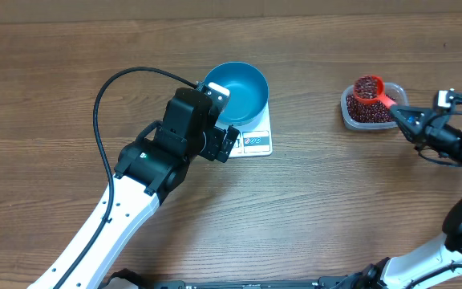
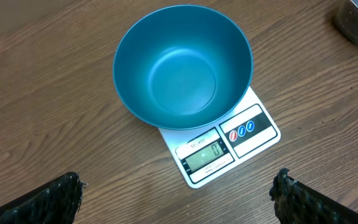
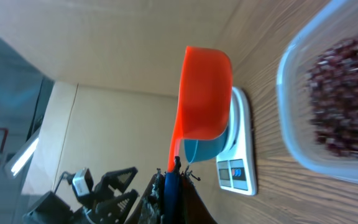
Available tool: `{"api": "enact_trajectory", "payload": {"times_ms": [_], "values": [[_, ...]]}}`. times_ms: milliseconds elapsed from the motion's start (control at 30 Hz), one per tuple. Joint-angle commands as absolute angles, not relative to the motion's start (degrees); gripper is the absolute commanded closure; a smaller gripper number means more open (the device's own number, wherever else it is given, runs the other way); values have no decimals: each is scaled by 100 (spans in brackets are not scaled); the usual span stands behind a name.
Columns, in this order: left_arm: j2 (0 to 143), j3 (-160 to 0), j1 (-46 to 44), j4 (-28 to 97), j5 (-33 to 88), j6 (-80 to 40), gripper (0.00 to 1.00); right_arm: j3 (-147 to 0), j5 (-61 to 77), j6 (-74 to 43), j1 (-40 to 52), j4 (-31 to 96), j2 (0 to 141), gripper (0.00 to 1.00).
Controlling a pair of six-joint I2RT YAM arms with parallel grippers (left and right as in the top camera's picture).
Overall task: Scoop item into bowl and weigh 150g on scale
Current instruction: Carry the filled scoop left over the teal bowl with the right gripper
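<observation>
The blue bowl [image 1: 237,92] [image 2: 182,65] stands empty on the white scale [image 1: 257,143] [image 2: 229,149]. My left gripper [image 1: 224,118] [image 2: 179,196] hovers at the near-left side of the bowl, open wide, nothing between its fingers [image 2: 48,202]. My right gripper [image 1: 411,120] [image 3: 173,180] is shut on the handle of a red scoop [image 1: 368,88] [image 3: 204,93]. The scoop is heaped with the item, dark red-brown beans [image 1: 367,85], and sits over the clear tub [image 1: 367,114] [image 3: 328,106]. More beans [image 3: 347,93] lie in the tub. From the right wrist, the bowl [image 3: 204,149] and scale [image 3: 238,162] show beyond the scoop.
The clear tub stands at the right of the wooden table [image 1: 319,209], well apart from the scale; its corner [image 2: 356,22] shows at the top right of the left wrist view. A black cable [image 1: 103,96] loops from the left arm.
</observation>
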State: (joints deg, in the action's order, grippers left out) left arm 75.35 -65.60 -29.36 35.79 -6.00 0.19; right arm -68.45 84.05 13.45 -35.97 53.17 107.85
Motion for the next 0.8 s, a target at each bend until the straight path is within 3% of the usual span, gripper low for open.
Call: {"api": "enact_trajectory", "payload": {"times_ms": [0, 767], "values": [[7424, -6573, -2926, 3579, -550, 67, 0, -6858, 8735, 1400, -3249, 5310, 10814, 96], [7424, -6573, -2926, 3579, -548, 67, 1, -6862, 8755, 1330, -1144, 4993, 10814, 96]]}}
